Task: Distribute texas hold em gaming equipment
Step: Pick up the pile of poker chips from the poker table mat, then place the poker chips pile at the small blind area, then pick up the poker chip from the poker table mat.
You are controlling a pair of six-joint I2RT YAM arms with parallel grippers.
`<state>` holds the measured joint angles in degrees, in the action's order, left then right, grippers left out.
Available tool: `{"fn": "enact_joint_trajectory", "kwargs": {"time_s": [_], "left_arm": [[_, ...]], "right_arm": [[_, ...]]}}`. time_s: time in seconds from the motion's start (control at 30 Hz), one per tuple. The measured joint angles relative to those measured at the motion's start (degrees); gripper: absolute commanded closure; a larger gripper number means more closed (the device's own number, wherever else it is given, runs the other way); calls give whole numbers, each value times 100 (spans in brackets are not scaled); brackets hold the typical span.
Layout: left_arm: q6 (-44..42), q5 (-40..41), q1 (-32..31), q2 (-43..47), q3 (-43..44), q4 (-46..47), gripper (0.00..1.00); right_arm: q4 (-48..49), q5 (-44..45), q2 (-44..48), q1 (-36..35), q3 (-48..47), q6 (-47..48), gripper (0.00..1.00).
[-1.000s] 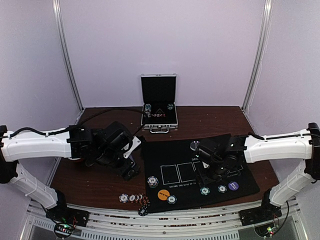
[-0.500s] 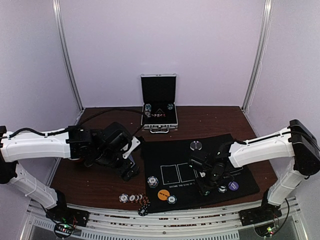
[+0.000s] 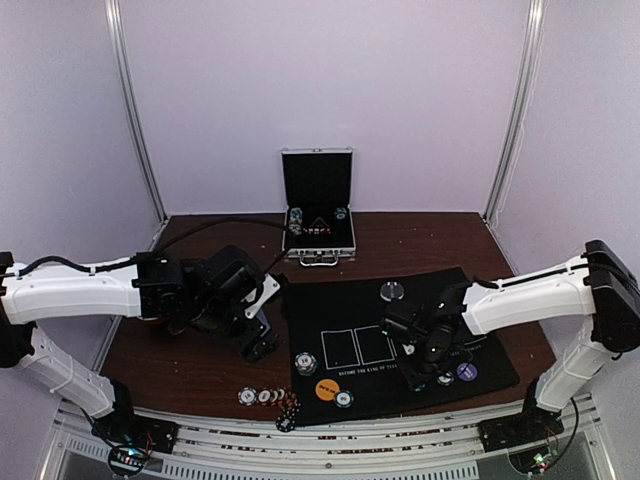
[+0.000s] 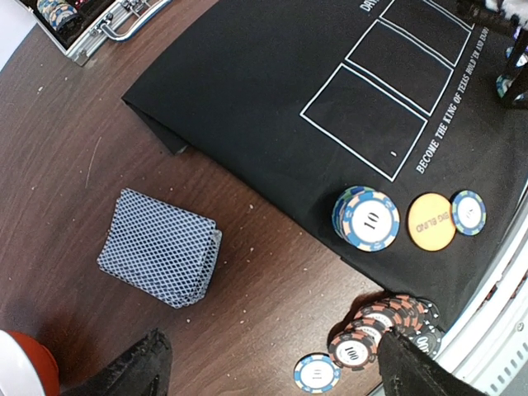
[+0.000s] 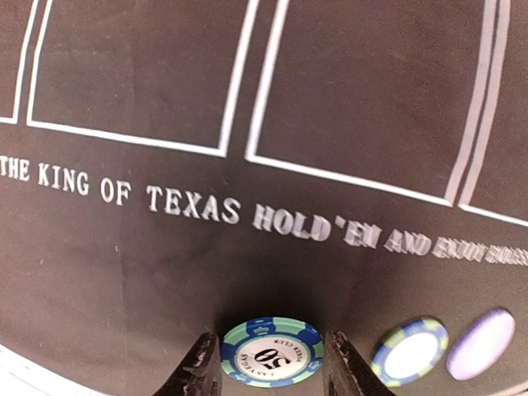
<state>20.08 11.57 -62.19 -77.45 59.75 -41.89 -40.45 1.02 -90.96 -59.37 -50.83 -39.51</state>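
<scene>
Green-and-blue 50 chip (image 5: 271, 353) is held just above the black felt mat (image 5: 165, 272), near its front edge, just under the printed slogan. The right gripper (image 5: 272, 371) straddles the chip with a finger (image 5: 202, 367) tight against each side. The pads already pinch the rim. Main risk, as I judge it: the chip is thin, so it may squirt out sideways or tip up. Second risk: a blue-rimmed chip (image 5: 410, 351) and the purple disc (image 5: 483, 342) lie just beside it, close together. A skidding chip or the finger on that side could shove them out of place. Further out, the 10 stack (image 4: 366, 218) and the orange disc (image 4: 431, 221) sit at the mat's near corner, well apart from this grab and probably safe. The left gripper (image 4: 272, 342) is spread wide and empty above the wooden table (image 4: 272, 280). The card deck (image 4: 161, 246) lies below it and the loose chip pile (image 4: 384, 318) is by one finger. A careless drop there could fan the cards or scatter the leaning chips toward the table's front edge.
</scene>
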Motion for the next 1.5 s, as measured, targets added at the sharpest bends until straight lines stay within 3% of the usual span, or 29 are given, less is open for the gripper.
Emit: {"fn": "enact_joint_trajectory", "kwargs": {"time_s": [0.37,0.6,0.8,1.1,1.3,1.5], "left_arm": [[0,2,2,0,-44,-22,11],[7,0,2,0,-157,-24,11],[24,-26,2,2,-214,-22,11],[66,-101,2,2,-310,-26,11],[66,-118,2,2,-323,-26,11],[66,-125,2,2,-356,-26,11]], "right_arm": [[-435,310,1021,573,304,-245,63],[-435,345,1064,848,717,-243,63],[-374,326,1060,940,824,-219,58],[-356,289,1147,1056,579,-109,41],[-238,402,1683,1749,874,-81,42],[-68,407,1598,2260,1252,46,47]]}}
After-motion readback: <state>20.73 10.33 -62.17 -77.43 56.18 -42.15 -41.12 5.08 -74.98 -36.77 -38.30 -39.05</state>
